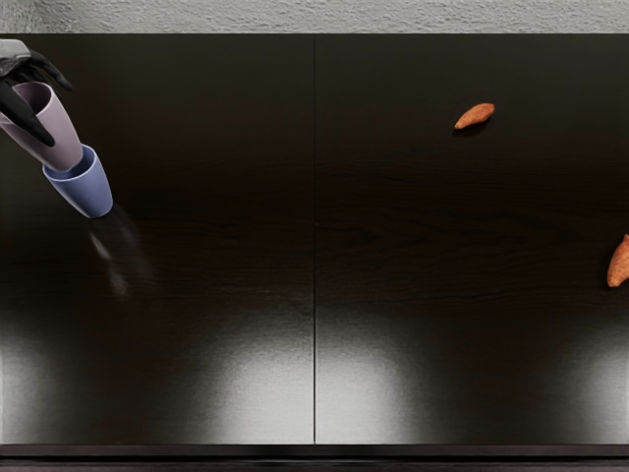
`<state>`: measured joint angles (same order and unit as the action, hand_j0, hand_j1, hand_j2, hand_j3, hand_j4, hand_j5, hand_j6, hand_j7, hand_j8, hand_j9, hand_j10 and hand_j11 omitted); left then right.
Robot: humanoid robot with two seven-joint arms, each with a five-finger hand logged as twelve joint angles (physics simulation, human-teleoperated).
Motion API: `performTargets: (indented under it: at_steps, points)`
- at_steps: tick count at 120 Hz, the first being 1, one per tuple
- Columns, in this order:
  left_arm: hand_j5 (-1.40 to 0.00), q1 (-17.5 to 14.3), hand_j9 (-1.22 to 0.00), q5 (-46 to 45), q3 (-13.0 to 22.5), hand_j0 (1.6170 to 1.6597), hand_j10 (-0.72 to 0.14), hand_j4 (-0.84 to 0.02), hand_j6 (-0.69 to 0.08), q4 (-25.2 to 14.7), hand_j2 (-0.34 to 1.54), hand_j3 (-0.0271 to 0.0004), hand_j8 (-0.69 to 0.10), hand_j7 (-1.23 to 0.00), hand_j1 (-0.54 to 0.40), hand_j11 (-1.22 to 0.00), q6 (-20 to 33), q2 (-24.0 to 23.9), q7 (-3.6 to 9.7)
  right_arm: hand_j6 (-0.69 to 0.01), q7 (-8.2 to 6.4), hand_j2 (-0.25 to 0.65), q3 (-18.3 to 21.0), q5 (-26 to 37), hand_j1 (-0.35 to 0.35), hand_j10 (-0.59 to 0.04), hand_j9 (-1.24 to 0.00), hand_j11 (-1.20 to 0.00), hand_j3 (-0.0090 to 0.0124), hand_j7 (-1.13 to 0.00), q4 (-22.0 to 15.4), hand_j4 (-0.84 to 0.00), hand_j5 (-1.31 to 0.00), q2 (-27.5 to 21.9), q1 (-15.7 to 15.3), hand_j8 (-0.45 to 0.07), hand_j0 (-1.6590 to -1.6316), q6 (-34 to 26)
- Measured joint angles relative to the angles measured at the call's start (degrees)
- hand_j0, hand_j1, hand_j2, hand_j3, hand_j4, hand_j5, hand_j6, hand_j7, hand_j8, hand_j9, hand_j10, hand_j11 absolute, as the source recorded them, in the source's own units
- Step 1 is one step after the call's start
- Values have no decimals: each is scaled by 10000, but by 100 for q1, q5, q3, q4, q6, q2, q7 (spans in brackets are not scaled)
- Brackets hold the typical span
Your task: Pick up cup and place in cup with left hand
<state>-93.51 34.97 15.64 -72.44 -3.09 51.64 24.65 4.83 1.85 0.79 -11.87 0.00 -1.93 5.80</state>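
Nesting: likely the placing step
Black-and-grey left hand (22, 65): half-curled, gripping mauve tapered plastic cup (61, 138)
Blue tapered plastic cup (88, 194): ten o'clock, mauve base apparently inside
Next: lower straight, release

left hand (16, 65) cut by left edge | lower sweet potato (619, 265) by right
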Motion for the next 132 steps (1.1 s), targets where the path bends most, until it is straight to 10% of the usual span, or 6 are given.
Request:
performTargets:
  at_steps: [70,132]
  points:
    - [-1882,220,-1884,-19,-215,16577,-1407,-1468,-1505,-15,327,0,-1390,-1886,1847,-1873,91,64,-39,-167,0,-35,0,0,-3288,-168,-218,-218,0,-218,0,-168,-218,0,0,-167,-16581,0]
    - [-606,220,-601,-149,-530,16580,-507,-519,-537,-70,112,0,-524,-603,2965,-598,-11,55,-39,-167,0,-35,0,0,-3288,-167,-218,-218,0,-218,0,-168,-218,0,0,-167,-16581,0]
